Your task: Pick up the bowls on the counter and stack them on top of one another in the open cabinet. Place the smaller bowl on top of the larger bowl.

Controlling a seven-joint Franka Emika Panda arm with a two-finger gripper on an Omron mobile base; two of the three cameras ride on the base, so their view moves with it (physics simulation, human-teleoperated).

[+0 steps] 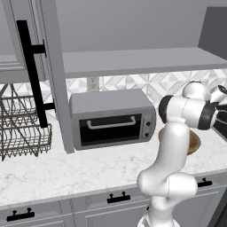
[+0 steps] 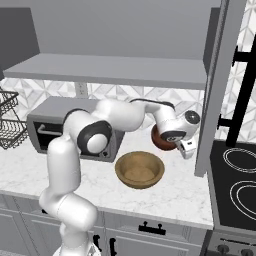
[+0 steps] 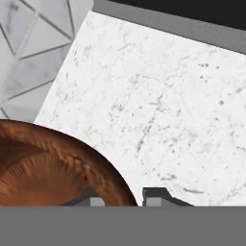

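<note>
The smaller bowl (image 2: 159,140), dark reddish-brown, is close to the backsplash at the right end of the counter (image 2: 170,195). My gripper (image 2: 185,149) reaches it from the right. In the hand view the bowl (image 3: 53,163) takes up the lower left, and my gripper (image 3: 125,198) is shut on its rim, one fingertip inside and one outside. The larger bowl (image 2: 140,170), wide and tan, rests on the counter just in front; the arm hides most of it (image 1: 194,144) in the left base view. The open cabinet's grey shelf (image 2: 110,70) hangs above both bowls.
A grey toaster oven (image 1: 111,117) stands on the counter under the shelf. A wire dish rack (image 1: 22,128) sits at the far left. The open cabinet door (image 1: 31,66) with its black bar handle hangs left. A black stove top (image 2: 237,180) lies beyond the tall grey panel (image 2: 212,100).
</note>
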